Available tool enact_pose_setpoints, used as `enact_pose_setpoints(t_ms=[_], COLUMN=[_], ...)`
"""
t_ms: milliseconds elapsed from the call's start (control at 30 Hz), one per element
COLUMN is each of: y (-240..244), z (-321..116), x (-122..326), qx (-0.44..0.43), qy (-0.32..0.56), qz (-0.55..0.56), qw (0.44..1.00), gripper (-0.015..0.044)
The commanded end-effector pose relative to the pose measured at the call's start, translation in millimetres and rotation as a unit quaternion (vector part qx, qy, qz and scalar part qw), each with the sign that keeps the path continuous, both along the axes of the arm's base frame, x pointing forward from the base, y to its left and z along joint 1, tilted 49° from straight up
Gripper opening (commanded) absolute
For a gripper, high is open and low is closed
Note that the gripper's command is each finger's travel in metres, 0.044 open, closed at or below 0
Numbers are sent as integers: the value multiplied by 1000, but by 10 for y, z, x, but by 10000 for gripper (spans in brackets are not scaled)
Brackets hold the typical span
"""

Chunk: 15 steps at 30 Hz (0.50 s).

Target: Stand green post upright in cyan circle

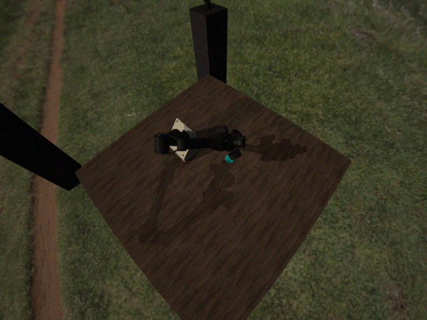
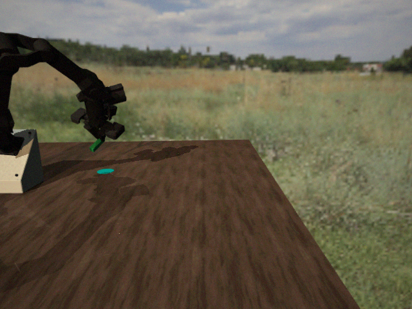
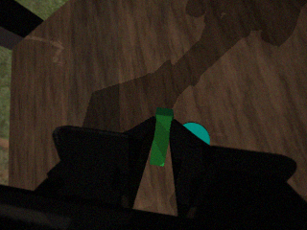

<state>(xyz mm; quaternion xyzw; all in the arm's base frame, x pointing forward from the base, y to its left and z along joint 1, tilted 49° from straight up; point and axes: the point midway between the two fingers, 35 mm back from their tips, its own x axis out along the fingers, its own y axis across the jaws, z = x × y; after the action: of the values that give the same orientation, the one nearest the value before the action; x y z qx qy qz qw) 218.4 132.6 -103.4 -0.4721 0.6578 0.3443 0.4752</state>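
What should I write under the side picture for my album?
The gripper holds the green post tilted in the air above the cyan circle on the wooden table.

We count: one green post [image 2: 96, 145]. One cyan circle [image 2: 105, 171]. One arm [image 2: 56, 63], one gripper [image 3: 163, 163] with two fingers. One wooden table [image 2: 199, 215]. One pale base block [image 2: 20, 166] under arm. Two dark pillars [image 1: 208, 41] beside table in top view. One dirt track [image 1: 48, 137] across grass.
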Motion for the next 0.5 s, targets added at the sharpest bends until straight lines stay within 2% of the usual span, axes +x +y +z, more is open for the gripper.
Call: enact_pose_setpoints(t_ms=[0,467], y=[-1,-11], z=[5,-11], x=[-6,-4], qx=[18,69], qy=[1,-3], qz=[0,0], qw=[1000,998], gripper=[22,22])
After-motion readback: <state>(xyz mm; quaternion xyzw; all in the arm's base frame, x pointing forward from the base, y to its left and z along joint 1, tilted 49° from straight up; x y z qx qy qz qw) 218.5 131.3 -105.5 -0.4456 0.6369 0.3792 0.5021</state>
